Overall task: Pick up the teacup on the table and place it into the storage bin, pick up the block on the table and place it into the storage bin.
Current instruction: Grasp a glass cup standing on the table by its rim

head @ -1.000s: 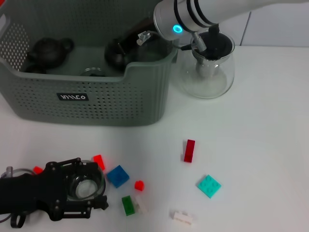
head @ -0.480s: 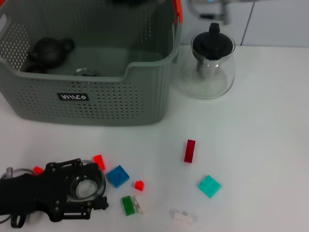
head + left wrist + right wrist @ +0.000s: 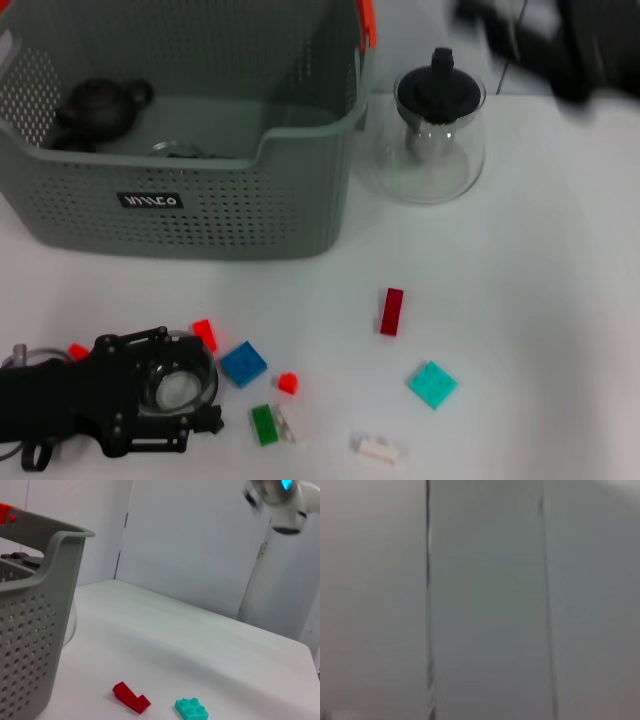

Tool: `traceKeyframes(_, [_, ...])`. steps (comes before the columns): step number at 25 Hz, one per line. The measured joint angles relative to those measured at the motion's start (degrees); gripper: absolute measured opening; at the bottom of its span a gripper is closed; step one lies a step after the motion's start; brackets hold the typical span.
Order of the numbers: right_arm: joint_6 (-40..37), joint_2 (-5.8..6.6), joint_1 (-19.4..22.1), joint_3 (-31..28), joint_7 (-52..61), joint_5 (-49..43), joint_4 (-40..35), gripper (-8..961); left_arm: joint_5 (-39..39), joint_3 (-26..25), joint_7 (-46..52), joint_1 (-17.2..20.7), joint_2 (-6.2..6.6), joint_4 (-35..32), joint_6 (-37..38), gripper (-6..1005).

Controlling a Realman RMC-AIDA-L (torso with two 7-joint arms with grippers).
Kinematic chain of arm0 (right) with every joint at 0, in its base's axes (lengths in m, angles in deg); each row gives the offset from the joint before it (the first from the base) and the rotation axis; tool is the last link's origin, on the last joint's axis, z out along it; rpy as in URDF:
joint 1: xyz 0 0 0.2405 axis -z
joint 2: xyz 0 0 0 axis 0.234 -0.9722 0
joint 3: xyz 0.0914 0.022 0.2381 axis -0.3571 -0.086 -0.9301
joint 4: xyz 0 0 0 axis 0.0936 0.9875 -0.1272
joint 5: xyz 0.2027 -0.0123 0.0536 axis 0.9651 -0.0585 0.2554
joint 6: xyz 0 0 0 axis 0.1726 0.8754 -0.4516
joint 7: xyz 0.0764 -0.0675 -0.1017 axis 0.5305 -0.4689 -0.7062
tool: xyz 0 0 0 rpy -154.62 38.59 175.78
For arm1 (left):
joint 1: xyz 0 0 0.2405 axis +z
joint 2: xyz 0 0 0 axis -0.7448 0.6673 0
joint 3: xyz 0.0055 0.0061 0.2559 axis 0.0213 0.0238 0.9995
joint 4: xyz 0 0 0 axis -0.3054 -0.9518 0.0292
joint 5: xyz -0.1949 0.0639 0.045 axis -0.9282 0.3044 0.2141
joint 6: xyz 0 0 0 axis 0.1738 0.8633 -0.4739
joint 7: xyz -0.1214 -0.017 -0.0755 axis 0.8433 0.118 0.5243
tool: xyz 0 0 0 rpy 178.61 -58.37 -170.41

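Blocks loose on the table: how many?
9: dark red, teal, two white, green, blue, three small red ones near the left gripper, which may hide more.

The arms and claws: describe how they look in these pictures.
The left claw is matte black metal with open framework, screw holes and a round opening. The right arm has a glossy white rounded shell with a glowing cyan light; in the head view its end is a dark blur.

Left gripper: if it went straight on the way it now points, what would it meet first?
Can't be told: the blue block is just past the left gripper in the head view, but height is unclear, so it may pass over.
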Motion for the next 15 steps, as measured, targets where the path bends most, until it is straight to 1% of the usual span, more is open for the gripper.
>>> traceKeyframes(1, [-2.6, -0.05, 1.6, -0.5, -0.8, -4.0, 0.3, 521, 0.0, 0.0, 0.0, -0.1, 0.07, 0.0, 0.0, 855])
traceKeyframes(3, [-5.3, -0.47, 4.3, -1.1, -1.8, -12.7, 0.3, 526, 0.0, 0.0, 0.1, -0.2, 0.16, -0.1, 0.4, 855])
traceKeyframes(5, [-6.0, -0.86, 5.7, -0.9, -2.1, -18.9, 1.8, 531, 0.1, 0.0, 0.6, -0.3, 0.31, -0.5, 1.4, 855])
traceKeyframes(6, [-6.2, -0.9, 5.9, -0.9, -2.1, -20.9, 3.3, 533, 0.1, 0.0, 0.9, -0.4, 0.38, -0.7, 2.0, 855])
traceKeyframes(8, [-7.0, -0.53, 5.8, -1.1, -2.1, -22.4, 7.3, 539, 0.1, 0.0, 2.5, -0.4, 0.63, -2.1, 4.7, 856])
traceKeyframes(10, [-7.3, -0.29, 5.6, -1.2, -2.3, -24.4, 9.1, 544, -0.1, 0.0, 5.8, -0.5, 0.8, -5.0, 7.6, 856])
traceKeyframes(12, [-7.4, -0.39, 5.3, -1.3, -2.4, -27.3, 9.4, 549, 0.0, 0.4, 11.8, -0.8, 0.83, -9.7, 9.2, 856])
traceKeyframes(15, [-7.1, -0.53, 4.5, -1.6, -2.3, -29.3, 9.8, 662, 0.9, 2.8, 24.1, -1.5, 1.06, -18.0, 9.7, 855])
